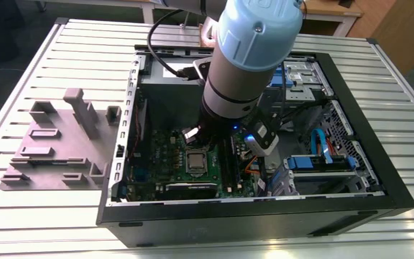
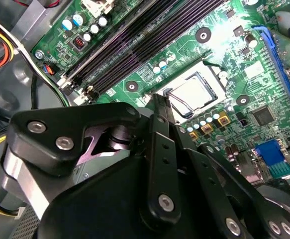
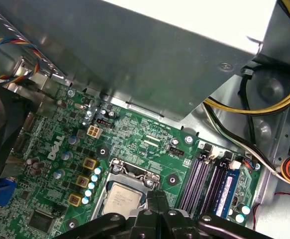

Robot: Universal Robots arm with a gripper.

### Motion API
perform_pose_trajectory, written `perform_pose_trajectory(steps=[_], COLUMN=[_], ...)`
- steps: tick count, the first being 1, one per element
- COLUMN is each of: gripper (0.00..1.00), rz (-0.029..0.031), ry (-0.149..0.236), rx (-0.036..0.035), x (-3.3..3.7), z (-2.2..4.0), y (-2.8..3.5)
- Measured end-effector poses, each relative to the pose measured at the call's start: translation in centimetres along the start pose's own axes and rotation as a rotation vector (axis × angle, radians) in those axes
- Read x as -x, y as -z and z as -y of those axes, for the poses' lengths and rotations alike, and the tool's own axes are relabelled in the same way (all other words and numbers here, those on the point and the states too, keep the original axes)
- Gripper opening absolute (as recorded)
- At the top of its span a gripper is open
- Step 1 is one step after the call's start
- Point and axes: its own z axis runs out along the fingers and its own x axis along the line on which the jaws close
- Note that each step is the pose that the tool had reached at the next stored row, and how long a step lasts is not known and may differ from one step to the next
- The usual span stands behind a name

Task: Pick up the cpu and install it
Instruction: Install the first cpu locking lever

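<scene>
The cpu (image 1: 194,160) lies flat in its socket on the green motherboard (image 1: 160,145), inside the open computer case (image 1: 250,218). Both wrist views show its silver top, cpu (image 2: 194,92) and cpu (image 3: 121,199), with the hinged socket frame (image 3: 135,172) lying down around it. My gripper (image 3: 154,198) hangs just above the socket's edge, beside the cpu. Its two black fingers are pressed together with nothing between them. In the second wrist view the gripper (image 2: 159,107) tips point at the socket's corner.
Long black memory slots (image 3: 204,181) run beside the socket. A grey power supply box (image 3: 149,59) and bundled cables (image 3: 264,107) crowd the case. Blue drive brackets (image 1: 322,162) sit at the exterior view's right. A grey fixture plate (image 1: 56,143) lies outside the case on the slatted table.
</scene>
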Motion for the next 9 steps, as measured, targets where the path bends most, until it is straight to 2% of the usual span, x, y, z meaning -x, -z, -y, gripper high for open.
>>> perform_pose_trajectory(steps=[9], gripper=[0.1], rz=[0.0], ry=[0.0], rx=[-0.0001], x=[0.0], z=[0.02], y=[-0.11])
